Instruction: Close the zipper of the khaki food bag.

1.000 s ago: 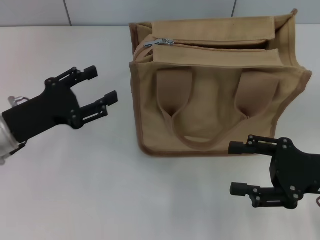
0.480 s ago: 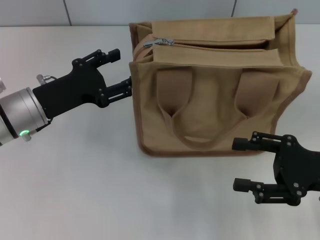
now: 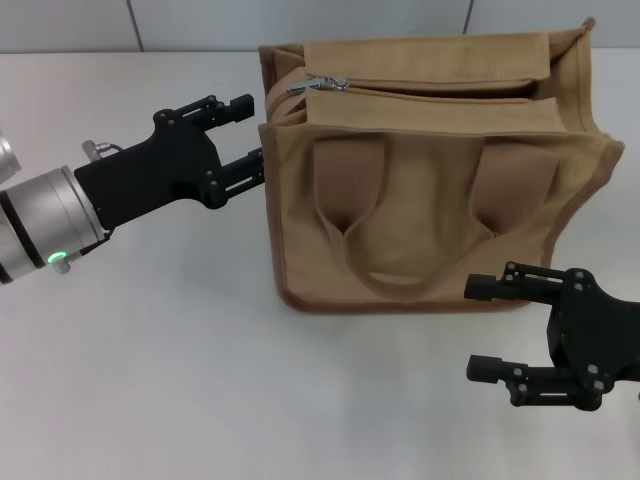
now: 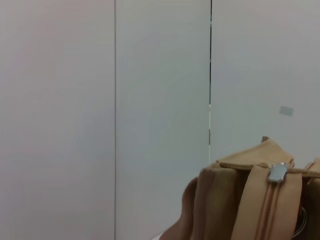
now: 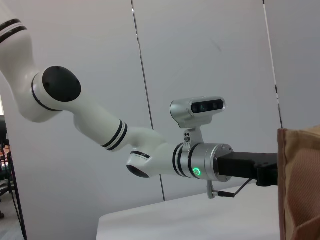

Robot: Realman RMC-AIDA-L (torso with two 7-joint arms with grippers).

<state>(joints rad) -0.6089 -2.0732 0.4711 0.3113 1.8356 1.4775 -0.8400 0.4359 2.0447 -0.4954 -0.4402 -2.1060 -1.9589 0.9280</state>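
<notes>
The khaki food bag (image 3: 430, 190) stands upright on the white table, handles hanging down its front face. Its zipper (image 3: 430, 91) runs along the top, with the silver pull tab (image 3: 318, 84) at the bag's left end. The tab also shows in the left wrist view (image 4: 277, 171) atop the bag's corner (image 4: 235, 200). My left gripper (image 3: 249, 138) is open, its fingertips at the bag's upper left edge, a little below the pull tab. My right gripper (image 3: 482, 329) is open and empty, low in front of the bag's right corner. The bag's edge shows in the right wrist view (image 5: 300, 185).
The white table (image 3: 180, 380) stretches in front and to the left of the bag. A grey panelled wall (image 3: 300, 20) stands just behind the bag. The left arm (image 5: 165, 155) with its wrist camera shows in the right wrist view.
My left gripper moved right from open table to the bag's upper left edge, advancing slightly more in the last half second. My right gripper shifted slightly right and has stayed put since.
</notes>
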